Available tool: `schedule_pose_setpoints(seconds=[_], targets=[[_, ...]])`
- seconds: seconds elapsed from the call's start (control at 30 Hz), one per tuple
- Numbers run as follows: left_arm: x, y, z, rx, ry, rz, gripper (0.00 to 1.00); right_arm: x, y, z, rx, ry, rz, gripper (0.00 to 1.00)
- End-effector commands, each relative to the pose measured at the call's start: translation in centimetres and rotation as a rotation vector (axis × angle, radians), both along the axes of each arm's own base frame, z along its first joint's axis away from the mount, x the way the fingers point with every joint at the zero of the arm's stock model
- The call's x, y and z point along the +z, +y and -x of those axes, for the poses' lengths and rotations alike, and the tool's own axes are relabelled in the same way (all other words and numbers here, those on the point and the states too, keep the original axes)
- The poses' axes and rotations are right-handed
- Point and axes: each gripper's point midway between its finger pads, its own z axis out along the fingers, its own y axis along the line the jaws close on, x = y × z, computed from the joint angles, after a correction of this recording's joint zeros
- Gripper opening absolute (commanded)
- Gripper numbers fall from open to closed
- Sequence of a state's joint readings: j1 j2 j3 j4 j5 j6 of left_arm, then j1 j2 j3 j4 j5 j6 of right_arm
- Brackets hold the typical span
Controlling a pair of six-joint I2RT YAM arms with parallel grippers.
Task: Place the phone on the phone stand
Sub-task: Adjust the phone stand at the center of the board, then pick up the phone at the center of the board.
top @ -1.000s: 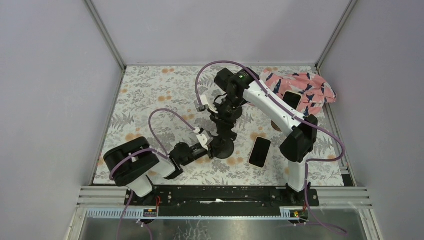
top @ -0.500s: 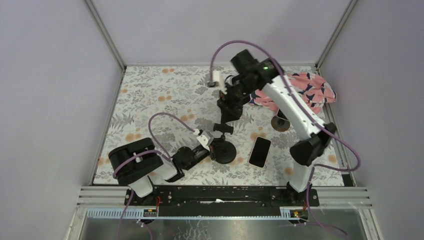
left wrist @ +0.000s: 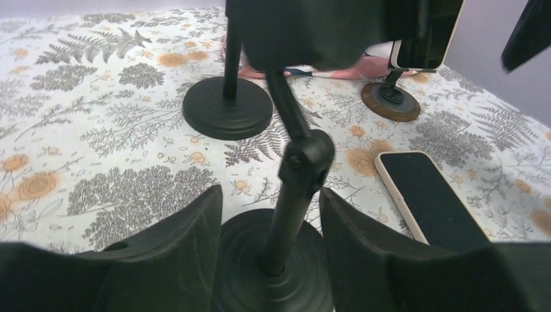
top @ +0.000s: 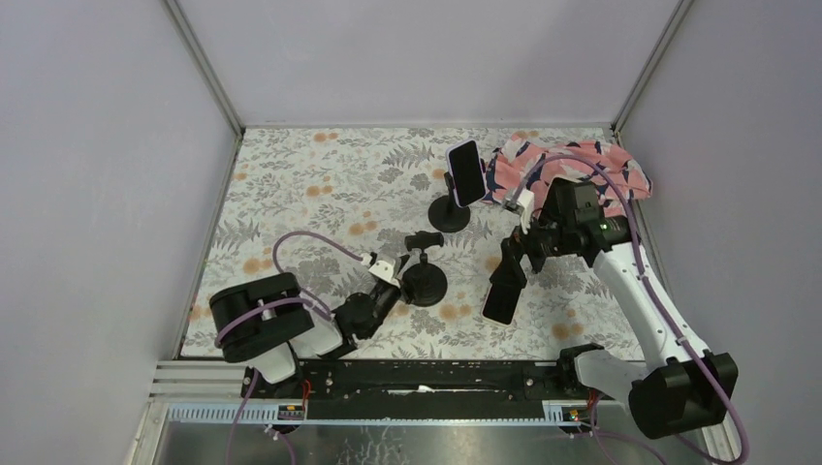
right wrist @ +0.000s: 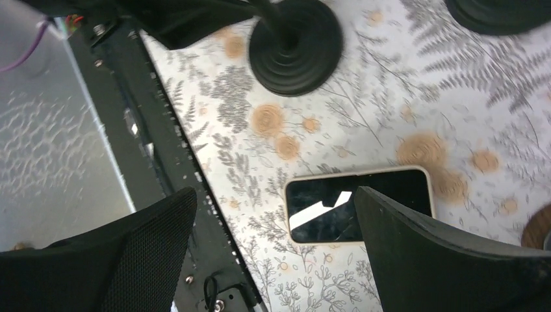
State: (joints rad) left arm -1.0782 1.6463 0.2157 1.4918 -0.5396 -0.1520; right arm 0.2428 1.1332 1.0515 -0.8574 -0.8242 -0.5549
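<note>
- Near phone stand (top: 424, 284): round black base on the floral table (top: 291, 194), with a thin jointed stem rising from the centre of the base.
- Left end effector (left wrist: 269, 198): low over the table on the arm-base side of the near phone stand. Its jaws are parted to either side of the stem with a gap on each side, gripping nothing. Whether the fingers (left wrist: 175, 247) touch the base cannot be told.
- Phone (top: 498, 304): flat on the table, screen up, just to the right of the near phone stand, apart from its base.
- Right end effector (right wrist: 274, 195): hovers over the phone with jaws spread wide and nothing held; in the wrist view the phone lies below the gap.
- Far stand (top: 449, 215): beyond the near phone stand, carrying a mounted phone (top: 466, 172).
- Wooden-based stand (left wrist: 390, 102): beyond and right of the near phone stand.
- Pink patterned cloth (top: 582, 170): far right of the near phone stand.
</note>
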Motion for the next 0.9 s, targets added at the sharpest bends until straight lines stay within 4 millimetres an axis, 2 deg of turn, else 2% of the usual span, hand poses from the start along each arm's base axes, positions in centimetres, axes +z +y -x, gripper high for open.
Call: schedule_pose_setpoints(seconds=[0.0, 0.07, 0.23, 0.33, 0.5, 0.6, 0.67, 0.73, 0.77, 0.83, 0.87], targets=[[1.1, 2.1, 0.1, 0.066, 0.023, 0.061, 0.68, 0.4, -1.4, -3.1, -0.137, -0.138, -0.063, 1.0], [1.0, 2.2, 0.8, 0.044, 0.067, 0.061, 0.75, 0.3, -2.0, -3.4, -0.17, -0.146, -0.077, 1.0], [1.6, 2.6, 2.7, -0.023, 0.169, 0.051, 0.8, -0.7, -3.1, -3.9, -0.223, -0.129, -0.103, 1.0], [3.1, 3.7, 4.1, -0.049, 0.223, 0.108, 0.97, -3.3, -3.9, -4.2, -0.256, -0.053, -0.078, 1.0], [5.9, 5.4, 6.5, -0.105, 0.301, 0.299, 0.99, -4.2, -5.7, -5.1, -0.316, 0.009, -0.02, 1.0], [8.9, 5.4, 8.0, -0.18, 0.328, 0.343, 0.96, -4.7, -6.5, -5.3, -0.346, 0.009, 0.014, 1.0], [10.7, 4.6, 8.7, -0.215, 0.384, 0.316, 0.9, -5.0, -7.0, -5.6, -0.375, -0.003, 0.036, 1.0], [11.7, 2.7, 9.3, -0.255, 0.462, 0.24, 0.85, -5.2, -7.5, -5.8, -0.399, -0.005, 0.054, 1.0], [10.9, 0.9, 9.7, -0.275, 0.511, 0.168, 0.84, -5.4, -7.7, -5.9, -0.411, -0.004, 0.062, 1.0], [12.2, -1.6, 10.2, -0.273, 0.51, 0.109, 0.84, -5.7, -8.3, -6.2, -0.438, -0.004, 0.088, 1.0], [11.4, -3.7, 11.2, -0.287, 0.517, 0.035, 0.85, -5.9, -8.7, -6.4, -0.456, -0.005, 0.101, 1.0]])
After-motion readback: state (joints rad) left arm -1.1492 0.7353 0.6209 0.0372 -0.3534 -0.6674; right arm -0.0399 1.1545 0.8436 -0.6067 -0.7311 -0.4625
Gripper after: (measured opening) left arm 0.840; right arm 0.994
